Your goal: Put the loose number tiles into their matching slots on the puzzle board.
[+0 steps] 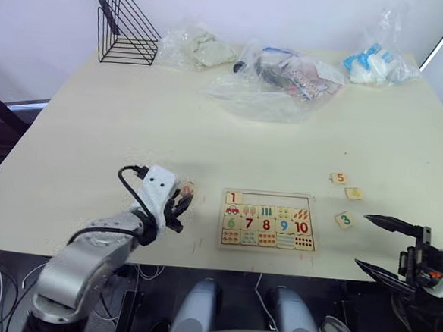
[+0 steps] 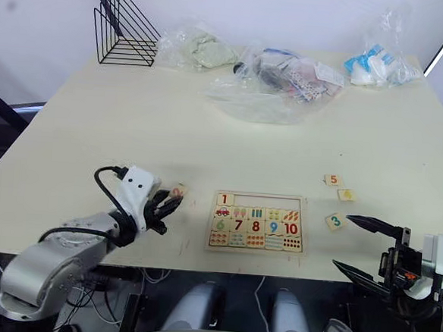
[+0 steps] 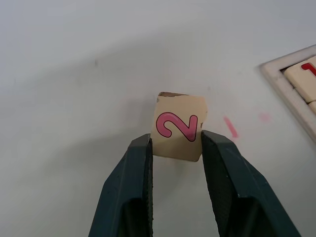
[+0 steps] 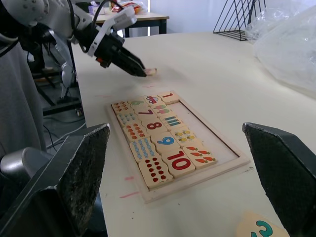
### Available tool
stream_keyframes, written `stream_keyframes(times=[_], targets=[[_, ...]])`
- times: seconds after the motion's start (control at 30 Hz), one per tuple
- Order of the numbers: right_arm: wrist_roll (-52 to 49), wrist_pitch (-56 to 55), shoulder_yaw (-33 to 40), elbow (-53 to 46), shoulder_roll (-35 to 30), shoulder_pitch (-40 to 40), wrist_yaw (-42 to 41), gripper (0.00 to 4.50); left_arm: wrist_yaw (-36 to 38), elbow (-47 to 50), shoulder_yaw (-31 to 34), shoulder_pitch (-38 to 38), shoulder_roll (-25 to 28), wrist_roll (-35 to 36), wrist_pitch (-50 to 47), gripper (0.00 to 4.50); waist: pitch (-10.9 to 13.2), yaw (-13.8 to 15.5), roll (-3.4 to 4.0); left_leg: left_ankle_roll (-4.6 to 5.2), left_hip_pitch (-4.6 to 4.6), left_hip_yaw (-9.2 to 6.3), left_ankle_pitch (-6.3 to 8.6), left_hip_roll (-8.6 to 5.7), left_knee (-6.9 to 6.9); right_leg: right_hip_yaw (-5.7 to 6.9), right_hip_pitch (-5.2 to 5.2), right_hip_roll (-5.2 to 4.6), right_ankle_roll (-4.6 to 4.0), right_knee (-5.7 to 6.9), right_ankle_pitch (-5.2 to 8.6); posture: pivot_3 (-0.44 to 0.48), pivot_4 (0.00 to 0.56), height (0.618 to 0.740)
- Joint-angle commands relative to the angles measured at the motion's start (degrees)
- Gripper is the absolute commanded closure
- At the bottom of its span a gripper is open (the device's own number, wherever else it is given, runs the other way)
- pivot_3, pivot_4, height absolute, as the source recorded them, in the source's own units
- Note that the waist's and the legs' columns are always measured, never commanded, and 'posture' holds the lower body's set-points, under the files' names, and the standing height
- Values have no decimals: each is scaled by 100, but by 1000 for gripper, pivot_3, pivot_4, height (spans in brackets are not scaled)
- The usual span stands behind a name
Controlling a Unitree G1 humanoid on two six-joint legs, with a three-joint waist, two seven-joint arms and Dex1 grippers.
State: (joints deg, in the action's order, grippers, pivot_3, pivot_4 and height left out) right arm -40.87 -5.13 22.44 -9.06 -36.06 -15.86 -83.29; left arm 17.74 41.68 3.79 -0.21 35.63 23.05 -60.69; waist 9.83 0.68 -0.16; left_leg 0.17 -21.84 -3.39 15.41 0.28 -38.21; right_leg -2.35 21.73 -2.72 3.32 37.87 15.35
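The 2 tile (image 3: 178, 127), a small pale-wood square printed with a pink 2, sits pinched by its 2 side edges between the fingers of the left hand (image 3: 177, 148), low over the surface (image 1: 133, 129) at lower left of the head view, just left of the puzzle board (image 1: 266, 247). It looks light, stiff and smooth-faced, so it could twist or slip in a narrow pinch; opposite flat edges seem the safest hold, and its top edge looks slightly chipped or dark.

On the board, the 1 tile (image 1: 234, 198) fills the first slot at the top row's left end; the other slots (image 1: 276, 201) are open. Below run picture tiles, then coloured 6, 7, 8, 9, 10, then dot tiles.

Right of the board lie the 5 tile (image 1: 339, 178), a yellow-marked tile (image 1: 353, 193) whose digit I cannot read, and the green 3 tile (image 1: 345, 219). The right hand (image 1: 379, 244) hangs at lower right with fingers spread wide, holding nothing.
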Motion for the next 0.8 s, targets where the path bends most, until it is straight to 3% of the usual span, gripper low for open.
stream_keyframes(times=[0.03, 0.2, 0.37, 0.57, 0.8], targets=[[-34, -94, -2, -114, 33, 29, 13, 0, 810, -236, 112, -250, 524, 93, 537, 3553, 2, 1, -1, 0, 0, 1, 0, 1, 0, -1, 0, -2, 0, -1, 0, 0, 150, 740], [-8, -163, -34, -102, 126, 11, 31, 0, 2406, -971, -182, -902, 1608, 61, 1448, 3553, 5, 4, -4, 0, -2, 0, 0, 1, 0, 2, 2, -2, -5, -1, 3, 0, 150, 740], [13, -230, -47, -59, 175, 10, 26, 0, 3524, -1698, -595, -1753, 1967, 68, 2024, 3553, 9, -8, -6, 1, -3, 8, 0, -1, 1, -1, 4, -1, 0, -5, 1, 0, 150, 740], [29, -334, -41, -33, 216, -7, 60, 0, 4532, -2196, -1346, -2836, 1955, -40, 2204, 3553, 20, -19, -16, 1, -8, 21, 0, -8, 1, 6, 6, 6, 7, -1, -3, 0, 150, 740], [78, -474, -85, -23, 316, -35, 132, 0, 4830, -2396, -2221, -3636, 1571, -507, 2214, 3553, 25, -49, -25, 1, -11, 28, 0, -11, -2, 3, 7, 8, 10, 0, -4, 0, 150, 740]])
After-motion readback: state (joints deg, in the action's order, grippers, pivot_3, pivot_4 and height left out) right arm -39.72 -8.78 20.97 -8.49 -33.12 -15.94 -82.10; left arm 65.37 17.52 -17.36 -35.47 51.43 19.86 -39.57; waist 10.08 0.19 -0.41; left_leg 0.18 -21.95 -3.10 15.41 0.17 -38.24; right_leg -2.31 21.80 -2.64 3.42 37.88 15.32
